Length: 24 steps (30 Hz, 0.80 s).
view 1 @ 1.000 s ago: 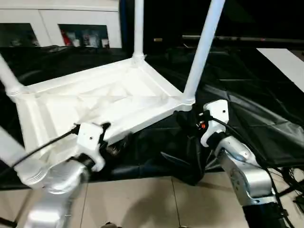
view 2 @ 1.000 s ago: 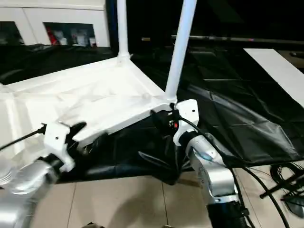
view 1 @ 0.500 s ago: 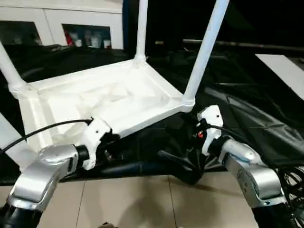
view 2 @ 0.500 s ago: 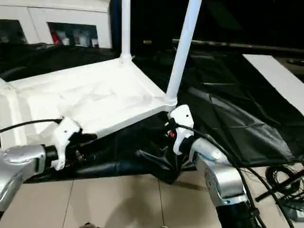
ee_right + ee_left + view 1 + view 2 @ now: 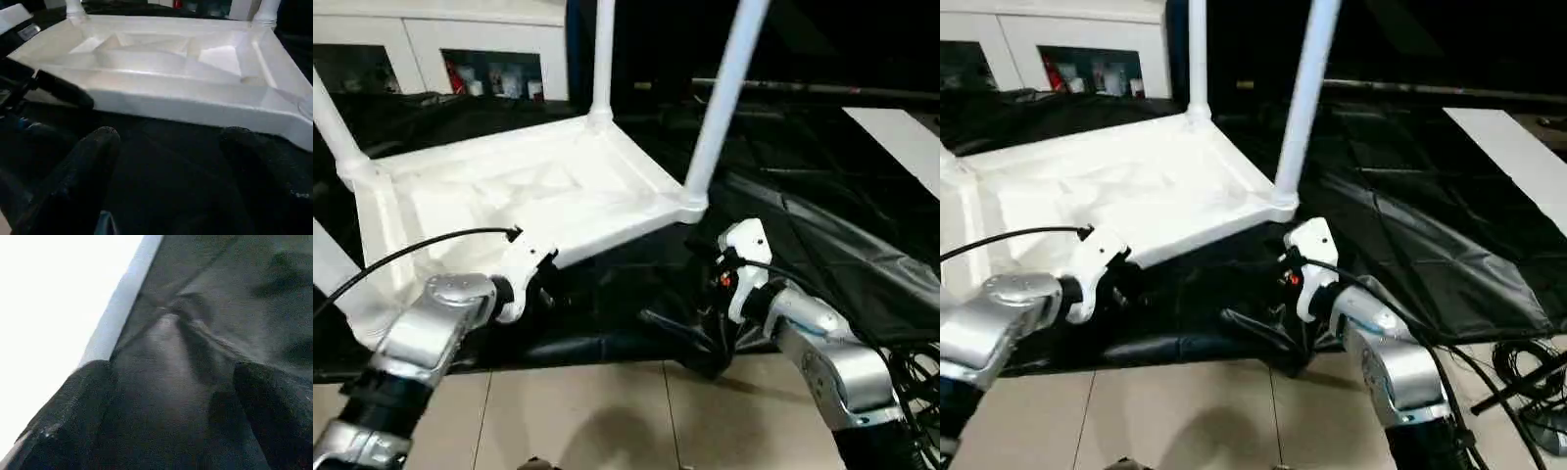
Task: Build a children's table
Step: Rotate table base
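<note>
The children's table (image 5: 529, 196) lies upside down on a black sheet, its ribbed underside facing up. Its legs stand upright in the corner sockets: one at the far corner (image 5: 600, 59), one at the near right corner (image 5: 720, 98), one at the left (image 5: 333, 127). My left gripper (image 5: 548, 281) is open, low by the top's near edge (image 5: 112, 323), with only black sheet between its fingers (image 5: 73, 421). My right gripper (image 5: 703, 262) sits just below the near right corner, open and empty. Its fingers (image 5: 93, 166) point at the top's side wall (image 5: 186, 105).
The black sheet (image 5: 822, 215) is creased and bunches up in a fold (image 5: 675, 333) between my arms. Pale floor tiles (image 5: 607, 411) run along the front. A white cabinet (image 5: 440, 39) stands at the back left. Cables (image 5: 915, 372) lie at the right.
The view has barely shifted. My left forearm has swung in, with its gripper still at the top's near edge. My right gripper has moved a little and is below the near right corner.
</note>
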Tool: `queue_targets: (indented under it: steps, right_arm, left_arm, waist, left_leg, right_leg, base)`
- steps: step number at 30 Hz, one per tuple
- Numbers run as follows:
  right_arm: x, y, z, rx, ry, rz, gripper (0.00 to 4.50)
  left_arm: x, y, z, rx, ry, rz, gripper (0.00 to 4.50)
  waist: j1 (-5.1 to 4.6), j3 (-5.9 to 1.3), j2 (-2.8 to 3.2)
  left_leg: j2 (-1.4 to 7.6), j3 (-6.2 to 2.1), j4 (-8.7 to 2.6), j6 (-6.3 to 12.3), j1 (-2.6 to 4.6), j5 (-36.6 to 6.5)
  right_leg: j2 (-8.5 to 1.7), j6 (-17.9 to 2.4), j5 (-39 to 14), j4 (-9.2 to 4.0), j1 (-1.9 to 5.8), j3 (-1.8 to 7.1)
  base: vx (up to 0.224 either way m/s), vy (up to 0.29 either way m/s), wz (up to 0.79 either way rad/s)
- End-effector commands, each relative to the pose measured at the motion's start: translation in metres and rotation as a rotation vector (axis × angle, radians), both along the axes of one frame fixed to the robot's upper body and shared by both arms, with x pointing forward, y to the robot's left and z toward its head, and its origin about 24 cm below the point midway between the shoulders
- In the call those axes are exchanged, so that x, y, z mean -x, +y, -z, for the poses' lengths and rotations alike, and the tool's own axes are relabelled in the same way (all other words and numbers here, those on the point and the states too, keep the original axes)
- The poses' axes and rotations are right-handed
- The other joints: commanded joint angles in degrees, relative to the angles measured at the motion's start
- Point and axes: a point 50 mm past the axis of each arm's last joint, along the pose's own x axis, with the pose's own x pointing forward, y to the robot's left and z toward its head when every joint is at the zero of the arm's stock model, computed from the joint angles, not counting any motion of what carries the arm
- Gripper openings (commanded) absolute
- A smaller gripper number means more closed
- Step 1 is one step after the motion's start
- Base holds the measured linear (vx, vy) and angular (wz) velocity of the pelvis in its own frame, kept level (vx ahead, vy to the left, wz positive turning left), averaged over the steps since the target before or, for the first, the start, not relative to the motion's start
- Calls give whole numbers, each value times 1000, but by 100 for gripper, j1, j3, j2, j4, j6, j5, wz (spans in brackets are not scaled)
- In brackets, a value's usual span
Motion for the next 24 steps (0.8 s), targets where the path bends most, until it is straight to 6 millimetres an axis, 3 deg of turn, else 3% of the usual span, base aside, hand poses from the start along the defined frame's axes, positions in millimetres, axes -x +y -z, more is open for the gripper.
queue_targets:
  steps: [1, 5, 6, 8, 9, 10, 11, 12, 13, 14, 15, 16, 17, 19, 22, 23, 24]
  right_arm:
    - [1, 1, -2, 10, -10, -2, 375]
    - [3, 0, 1, 22, -7, -3, 375]
    - [3, -1, 1, 22, -5, -2, 375]
    - [5, -1, 2, 21, -4, -2, 375]
    - [6, -1, 2, 20, -4, -3, 375]
    - [7, -1, 2, 19, -3, -4, 375]
    - [8, -1, 2, 12, 0, -4, 375]
    - [10, -1, 3, 0, 5, -5, 375]
    - [10, -1, 3, -2, 6, -6, 375]
    - [10, -1, 3, -2, 6, -7, 375]
    - [11, 0, 4, -5, 7, -14, 375]
    - [11, 1, 4, -7, 8, -18, 375]
    - [11, 1, 4, -7, 8, -18, 375]
    - [11, 3, 4, -12, 9, -27, 375]
    - [11, 5, 4, -16, 9, -37, 375]
    - [11, 6, 4, -18, 8, -42, 375]
    - [11, 6, 4, -18, 8, -42, 375]
  left_arm:
    - [-9, -5, -8, -14, -89, -14, 445]
    - [-8, -23, -22, 131, -249, -10, 445]
    - [-6, -24, -24, 170, -274, -21, 445]
    - [3, -24, -28, 281, -318, -46, 445]
    - [6, -23, -29, 307, -328, -48, 445]
    - [16, -19, -27, 363, -303, -42, 445]
    - [37, -9, -22, 460, -246, -10, 445]
    - [74, 9, -13, 556, -125, 64, 445]
    - [85, 14, -10, 566, -86, 88, 445]
    - [88, 17, -9, 566, -68, 90, 445]
    - [104, 31, -3, 554, 10, 89, 445]
    - [113, 41, 0, 532, 49, 86, 445]
    - [114, 43, 0, 530, 55, 84, 445]
    - [127, 63, 0, 509, 115, 55, 445]
    - [138, 82, -5, 480, 144, 27, 445]
    - [145, 96, -9, 452, 150, 14, 445]
    - [145, 96, -9, 452, 150, 14, 445]
  waist:
    - [35, -341, 109]
    - [60, -345, 124]
    - [67, -347, 122]
    - [82, -350, 142]
    - [78, -350, 106]
    - [73, -350, 107]
    - [74, -367, 97]
    - [-4, -337, 57]
    - [-27, -343, 121]
    - [-84, -335, 120]
    - [-76, -326, 104]
    - [-71, -316, 89]
    - [-50, -276, 116]
    - [1, -237, 100]
    - [-10, -187, 104]
    - [-20, -181, 114]
    - [-37, -187, 105]
  left_leg:
    - [87, -54, -444, -263, 118, -1721]
    - [107, -53, -438, -247, 123, -1725]
    - [114, -59, -445, -245, 94, -1676]
    - [120, -52, -442, -241, 100, -1682]
    - [117, -54, -447, -222, 68, -1643]
    - [102, -41, -440, -193, 73, -1625]
    - [113, -53, -423, -201, 65, -1555]
    - [108, -68, -492, -184, -39, -1437]
    - [119, -82, -504, -218, -2, -1620]
    - [111, -75, -505, -204, -2, -1661]
    - [99, -21, -454, -106, 131, -1835]
    - [100, -24, -460, -75, 122, -1821]
    - [103, -25, -500, -58, 113, -1909]
    - [112, -25, -503, -126, 192, -2263]
    - [105, -76, -536, -250, 236, -2764]
    - [101, -93, -546, -270, 225, -2819]
    - [97, -108, -561, -277, 191, -2824]
  right_leg:
    - [-346, -785, -1712, -482, 213, 212]
    - [-358, -844, -1647, -496, 205, 215]
    - [-368, -879, -1547, -479, 236, 214]
    - [-354, -912, -1420, -457, 221, 214]
    - [-363, -925, -1374, -452, 256, 207]
    - [-337, -871, -1419, -462, 235, 209]
    - [-387, -910, -1336, -412, 249, 215]
    - [-355, -869, -1379, -418, 301, 188]
    - [-386, -786, -1731, -405, 258, 188]
    - [-348, -770, -1765, -424, 236, 194]
    - [-273, -788, -1705, -479, 127, 221]
    - [-280, -816, -1668, -480, 136, 226]
    - [-271, -800, -1799, -498, 136, 224]
    - [-290, -731, -2310, -543, 72, 231]
    - [-313, -475, -3079, -629, 31, 230]
    - [-315, -437, -3169, -632, 38, 228]
    - [-324, -371, -3247, -638, 65, 228]
  base:
    - [0, 0, 0]
    - [0, 0, 0]
    - [0, 0, 0]
    - [0, 0, 0]
    - [0, 0, 0]
    - [0, 0, 0]
    - [0, 0, 0]
    - [0, 0, 0]
    - [38, 1, -18]
    - [61, -12, -4]
    - [61, -12, -4]
    - [0, 0, 0]
    - [0, 0, 0]
    - [0, 0, 0]
    - [0, 0, 0]
    - [0, 0, 0]
    - [0, 0, 0]
